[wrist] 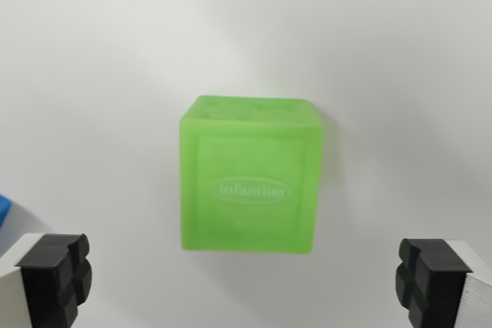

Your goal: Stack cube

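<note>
plain white surface [115,51] fills the view; a green cube [250,177] (embossed "infantino") sits on it, fingers [54,278] spread wide apart, holding nothing; a blue object [4,210] at the left edge.

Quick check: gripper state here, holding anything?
Gripper: open, jaws wide apart, holding nothing; the green cube sits on the white surface ahead of them.

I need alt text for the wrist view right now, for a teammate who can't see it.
A translucent green cube embossed "infantino" sits centred on a white table. The open jaws' black pads frame the bottom corners, touching nothing. A blue object peeks in at the left edge.
</note>
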### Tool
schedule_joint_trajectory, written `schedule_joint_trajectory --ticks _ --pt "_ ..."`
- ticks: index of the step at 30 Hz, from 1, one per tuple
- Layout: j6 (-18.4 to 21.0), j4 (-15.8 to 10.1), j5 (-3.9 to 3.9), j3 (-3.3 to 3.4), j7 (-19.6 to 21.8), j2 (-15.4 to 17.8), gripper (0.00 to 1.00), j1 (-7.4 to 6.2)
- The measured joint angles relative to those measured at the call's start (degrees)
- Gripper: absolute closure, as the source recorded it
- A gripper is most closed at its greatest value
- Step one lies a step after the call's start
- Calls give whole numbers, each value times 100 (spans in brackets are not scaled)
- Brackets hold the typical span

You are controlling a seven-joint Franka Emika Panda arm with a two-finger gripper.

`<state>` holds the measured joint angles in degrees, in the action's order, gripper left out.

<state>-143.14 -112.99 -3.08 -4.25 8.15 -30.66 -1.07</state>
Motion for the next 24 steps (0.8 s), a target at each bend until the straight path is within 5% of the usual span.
schedule_joint_trajectory --ticks 24 --pt "-687 203 -14 136 6 -887 0 -121"
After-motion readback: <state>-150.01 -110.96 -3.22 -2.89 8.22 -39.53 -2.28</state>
